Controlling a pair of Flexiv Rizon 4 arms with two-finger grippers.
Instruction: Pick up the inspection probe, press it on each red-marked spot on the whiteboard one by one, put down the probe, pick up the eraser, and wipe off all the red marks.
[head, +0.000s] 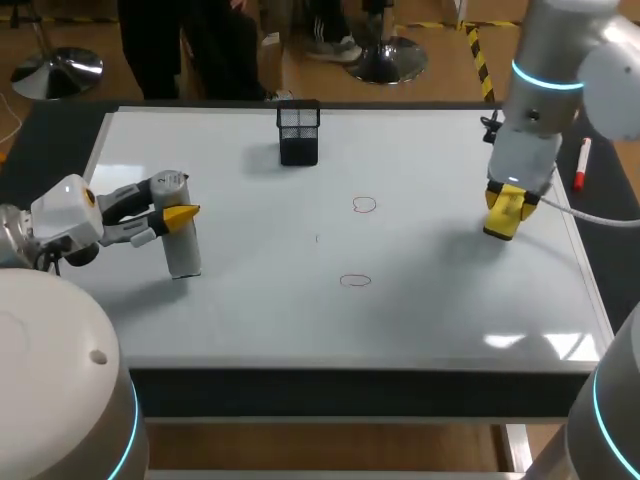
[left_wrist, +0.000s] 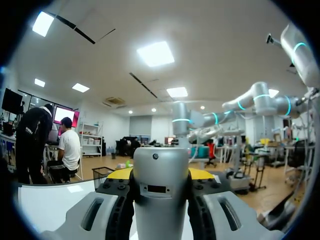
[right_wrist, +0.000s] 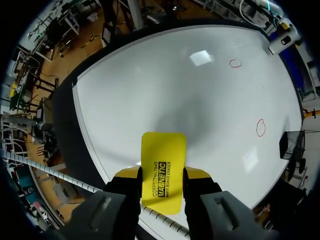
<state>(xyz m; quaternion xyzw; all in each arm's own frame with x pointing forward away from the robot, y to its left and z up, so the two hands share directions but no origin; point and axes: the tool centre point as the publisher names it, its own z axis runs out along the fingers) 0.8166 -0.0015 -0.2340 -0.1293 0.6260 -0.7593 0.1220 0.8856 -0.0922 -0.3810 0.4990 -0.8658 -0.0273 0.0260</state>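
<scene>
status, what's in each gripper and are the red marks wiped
Left gripper shut on probe, upright at left of whiteboard. Right gripper shut on eraser. Both red marks unwiped; mesh basket clear of them.

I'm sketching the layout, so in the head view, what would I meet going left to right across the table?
probe → black mesh basket → yellow eraser → red marker pen

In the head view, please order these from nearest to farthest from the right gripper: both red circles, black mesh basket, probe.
1. Rear red circle, mid-board.
2. Front red circle, nearer the front edge.
3. Black mesh basket, at the back.
4. Probe, far left.
</scene>
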